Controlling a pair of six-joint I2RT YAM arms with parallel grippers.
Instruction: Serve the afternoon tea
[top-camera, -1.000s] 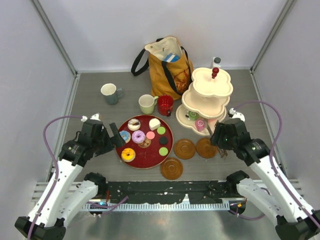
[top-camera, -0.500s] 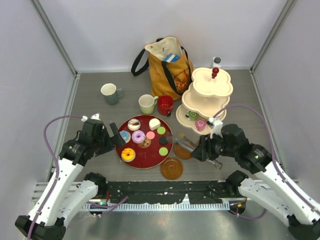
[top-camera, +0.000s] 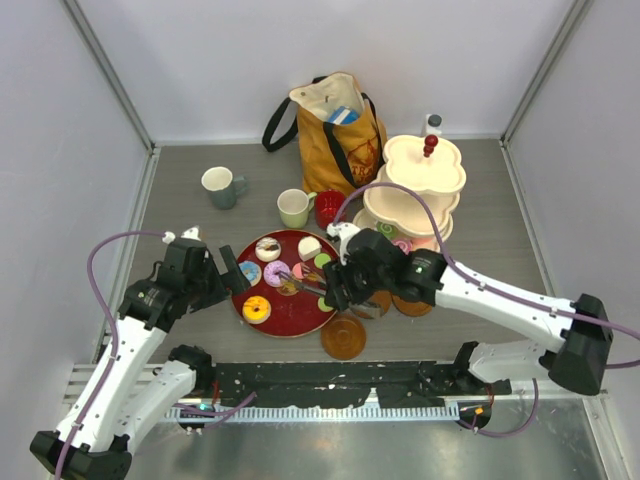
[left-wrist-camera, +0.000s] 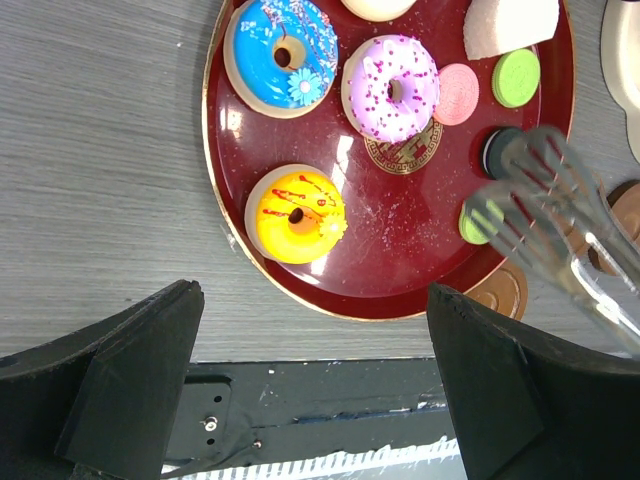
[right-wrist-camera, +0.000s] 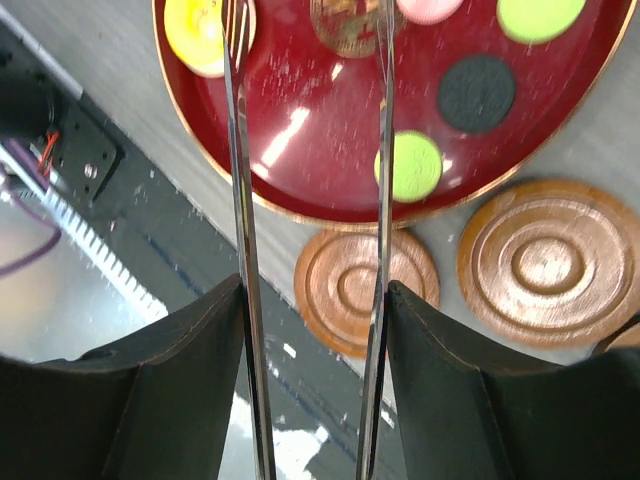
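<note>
Metal tongs (top-camera: 303, 282) sit clamped in the right gripper (top-camera: 340, 285), their two tines apart and reaching out over the red tray (top-camera: 290, 322). The left gripper (top-camera: 233, 277) hovers at the tray's left rim, jaws wide apart and holding nothing. Donuts (left-wrist-camera: 390, 88) and macarons (left-wrist-camera: 459, 93) lie on the tray, which sits mid-desk toward the front edge. Saucers (top-camera: 343, 337) lie on the desk just off the tray's right rim — two of them partly under the right arm. Behind the tray stand the grey-green mug (top-camera: 220, 186), pale green mug (top-camera: 293, 208) and red mug (top-camera: 326, 207). The stand (top-camera: 425, 165) is near the back right corner, and the tote (top-camera: 335, 130) stands at the back edge.
</note>
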